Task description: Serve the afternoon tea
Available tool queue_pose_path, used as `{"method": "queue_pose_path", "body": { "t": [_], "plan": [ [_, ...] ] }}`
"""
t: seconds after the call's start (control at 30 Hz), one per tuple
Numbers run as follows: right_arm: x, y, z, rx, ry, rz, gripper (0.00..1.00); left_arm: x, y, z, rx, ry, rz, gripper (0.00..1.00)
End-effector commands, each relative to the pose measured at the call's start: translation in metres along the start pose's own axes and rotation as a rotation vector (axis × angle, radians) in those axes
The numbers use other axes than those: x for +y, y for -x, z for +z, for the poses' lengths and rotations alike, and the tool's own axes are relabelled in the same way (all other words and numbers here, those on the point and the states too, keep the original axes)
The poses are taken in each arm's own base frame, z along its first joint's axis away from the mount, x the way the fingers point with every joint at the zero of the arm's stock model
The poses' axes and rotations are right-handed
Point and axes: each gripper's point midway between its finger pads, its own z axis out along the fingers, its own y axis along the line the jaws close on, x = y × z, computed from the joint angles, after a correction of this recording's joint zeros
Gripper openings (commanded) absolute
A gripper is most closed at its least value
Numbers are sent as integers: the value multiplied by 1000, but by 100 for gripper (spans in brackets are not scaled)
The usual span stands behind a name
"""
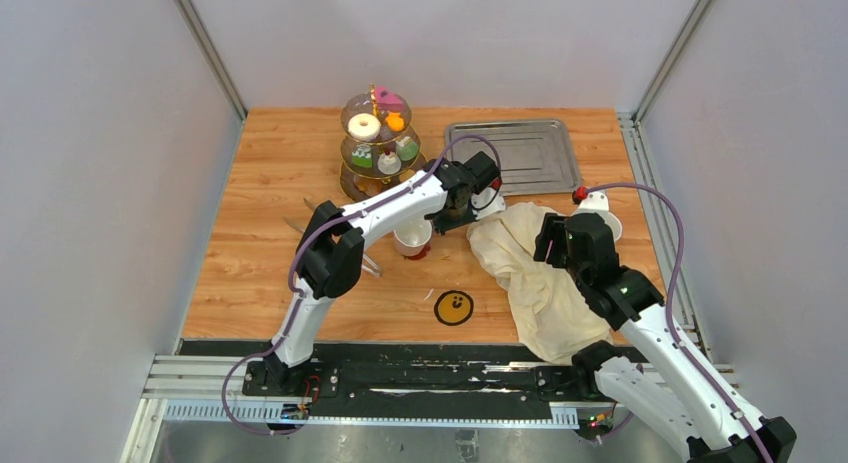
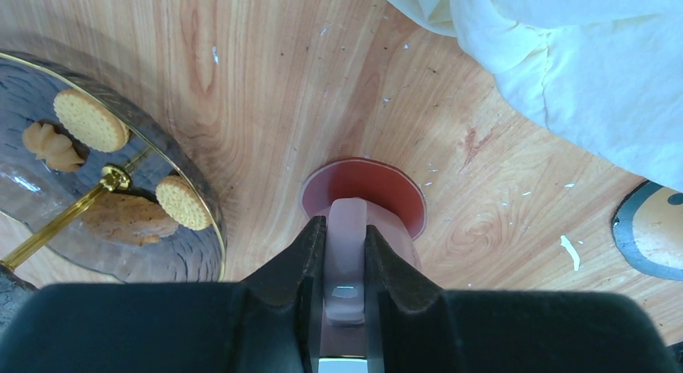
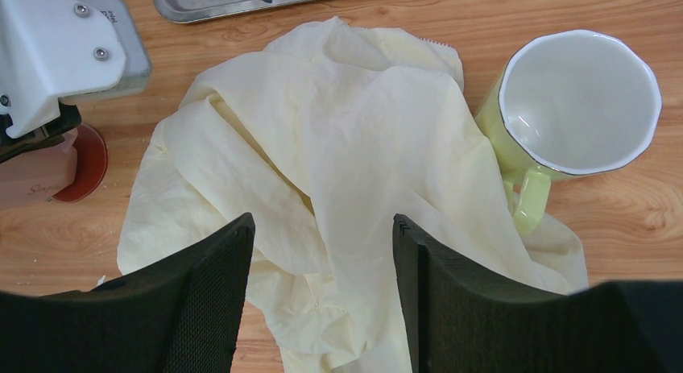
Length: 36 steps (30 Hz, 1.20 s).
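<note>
A pink mug (image 1: 412,240) is held over a red coaster in front of the three-tier glass stand (image 1: 378,143). My left gripper (image 2: 346,264) is shut on the mug's handle (image 2: 346,244), both fingers pressing its sides. The stand carries a white donut (image 1: 364,126), small cakes (image 1: 388,100) and round biscuits (image 2: 90,119) on its lowest tier. A pale green mug (image 3: 576,99) stands upright at the right, against the cloth. My right gripper (image 3: 322,252) hovers open over the cream cloth (image 3: 338,147), holding nothing.
A steel tray (image 1: 525,155) lies at the back right. The crumpled cloth (image 1: 530,273) spreads from mid-table to the front right. A yellow smiley sticker (image 1: 454,307) sits near the front edge. Frame posts and grey walls enclose the table.
</note>
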Motion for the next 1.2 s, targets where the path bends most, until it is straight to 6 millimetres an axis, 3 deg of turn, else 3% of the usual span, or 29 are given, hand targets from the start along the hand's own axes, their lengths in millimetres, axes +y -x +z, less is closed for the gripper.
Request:
{"method": "queue_pose_path", "body": {
  "t": [0.0,0.2,0.33,0.53,0.73,1.0,1.17],
  "plan": [
    [-6,0,0,4,-18,5,63,9,14,-22,-59,37,5,9],
    [-5,-1,0,6,-14,5,62,3,17,-25,-84,0,15,10],
    [-6,0,-1,2,-15,3,62,0,21,-28,-106,-20,17,0],
    [-6,-2,-1,5,-14,5,62,-6,26,-33,-140,-61,13,0],
    [-6,-2,-2,4,-12,6,62,0,23,-33,-123,-27,14,0],
    [-6,-1,-5,-2,-6,9,62,10,11,-24,-56,45,15,26],
    [-6,0,-6,-6,-3,12,62,17,12,-24,-48,80,8,34]
  ]
}}
